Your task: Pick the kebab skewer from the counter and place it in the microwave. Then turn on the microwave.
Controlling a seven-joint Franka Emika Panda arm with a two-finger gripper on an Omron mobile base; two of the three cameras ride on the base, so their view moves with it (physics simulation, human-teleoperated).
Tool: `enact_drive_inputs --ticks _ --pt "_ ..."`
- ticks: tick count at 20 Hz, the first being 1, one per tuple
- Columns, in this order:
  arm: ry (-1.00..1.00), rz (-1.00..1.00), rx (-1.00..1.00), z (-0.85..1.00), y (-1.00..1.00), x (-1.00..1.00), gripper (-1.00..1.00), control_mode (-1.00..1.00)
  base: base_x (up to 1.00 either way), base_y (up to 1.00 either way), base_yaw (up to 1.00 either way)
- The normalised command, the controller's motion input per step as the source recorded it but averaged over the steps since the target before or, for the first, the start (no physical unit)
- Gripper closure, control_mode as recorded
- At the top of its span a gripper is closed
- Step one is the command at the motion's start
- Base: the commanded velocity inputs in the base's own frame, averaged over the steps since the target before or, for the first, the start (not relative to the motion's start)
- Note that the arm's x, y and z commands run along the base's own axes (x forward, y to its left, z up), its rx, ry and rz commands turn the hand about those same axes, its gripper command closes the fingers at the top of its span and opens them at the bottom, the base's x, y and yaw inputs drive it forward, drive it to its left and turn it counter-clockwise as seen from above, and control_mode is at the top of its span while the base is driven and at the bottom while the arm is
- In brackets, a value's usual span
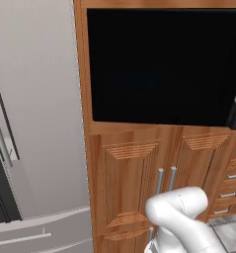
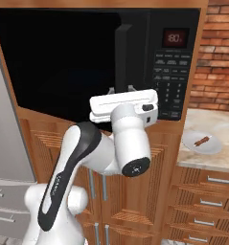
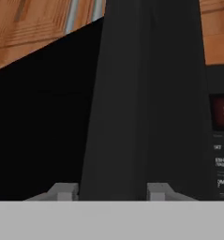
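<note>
The end effector (image 3: 112, 191) is set around the microwave (image 2: 53, 57) door handle (image 3: 141, 93), one fingertip each side, presumably to pull the door open. The kebab skewer (image 2: 201, 140) is left on a plate (image 2: 212, 146) on the surface (image 2: 202, 160).

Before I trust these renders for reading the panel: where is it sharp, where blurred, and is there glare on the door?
Right base view: the panel is fairly sharp, its red display lit, the digits still soft. Hand view: close on the handle, the panel lettering is blurred and cut by the edge. Left base view: the door is flat black, with no glare.
</note>
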Motion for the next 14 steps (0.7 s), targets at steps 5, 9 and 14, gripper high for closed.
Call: enact_drive_inputs --ticks 5,9,14 --pt "-0.03 0.13 0.0 0.0 0.0 -0.97 1.0 -1.0 0.0 0.0 0.0" --pt "0.0 0.09 0.0 0.0 0.0 -0.65 1.0 -1.0 0.0 0.0 0.0" --pt "0.0 0.09 0.0 0.0 0.0 -0.49 1.0 -1.0 0.0 0.0 0.0"
